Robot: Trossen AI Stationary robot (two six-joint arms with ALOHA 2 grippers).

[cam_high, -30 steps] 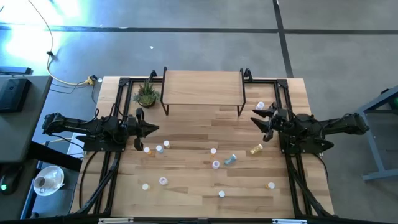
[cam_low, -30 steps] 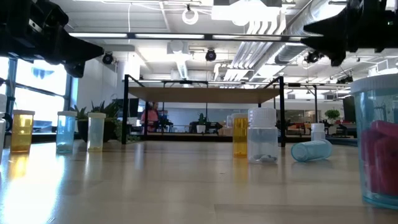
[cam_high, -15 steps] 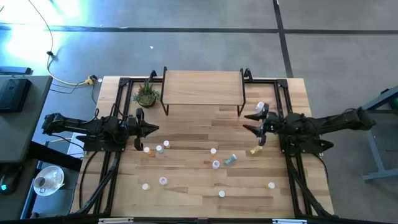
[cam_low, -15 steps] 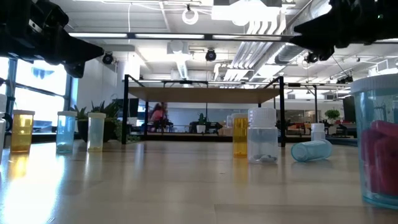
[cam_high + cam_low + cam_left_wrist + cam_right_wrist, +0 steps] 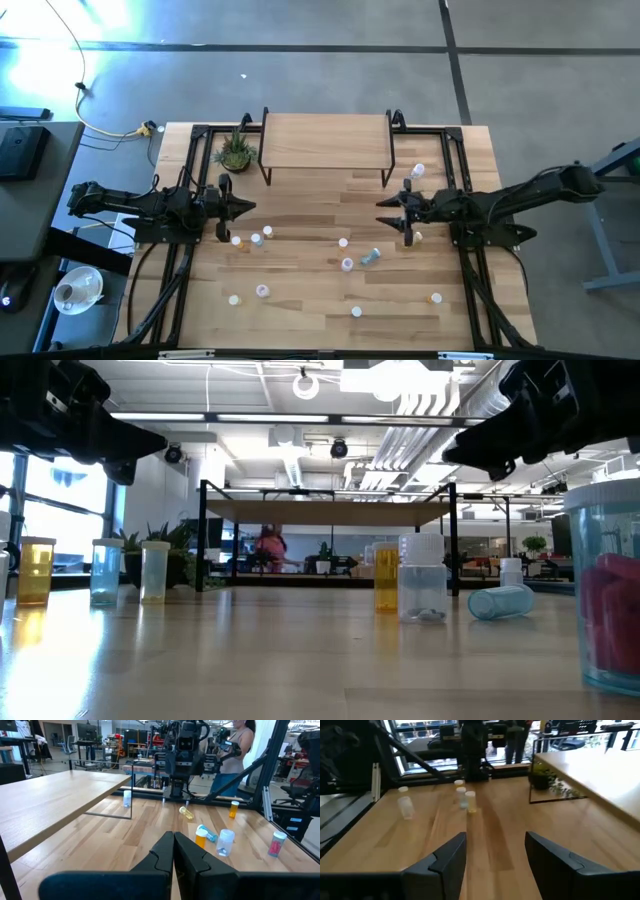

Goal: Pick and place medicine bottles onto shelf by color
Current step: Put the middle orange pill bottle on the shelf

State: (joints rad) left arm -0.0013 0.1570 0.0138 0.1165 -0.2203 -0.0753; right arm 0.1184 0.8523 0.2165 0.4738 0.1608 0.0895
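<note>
Several medicine bottles stand or lie on the plank table, among them a teal one on its side (image 5: 369,256), a white-capped one (image 5: 343,242) and a cluster of three (image 5: 257,239) near my left gripper. The shelf (image 5: 325,140) stands on its black legs at the far middle. My left gripper (image 5: 250,207) (image 5: 173,846) hovers shut at the table's left side. My right gripper (image 5: 394,214) (image 5: 495,851) hangs open above the boards right of centre, nothing between its fingers. A yellow bottle (image 5: 416,238) lies just beside it.
A small potted plant (image 5: 235,152) stands left of the shelf. Black frame rails (image 5: 190,190) run along both table sides. Bottles (image 5: 356,312) dot the near half. One bottle (image 5: 606,585) stands very close to the low camera. People move in the room beyond (image 5: 235,745).
My right gripper has swung from the table's right side toward its middle and sunk a little, tipping slightly downward. Its fingers have stayed open. The bottles have kept their places.
</note>
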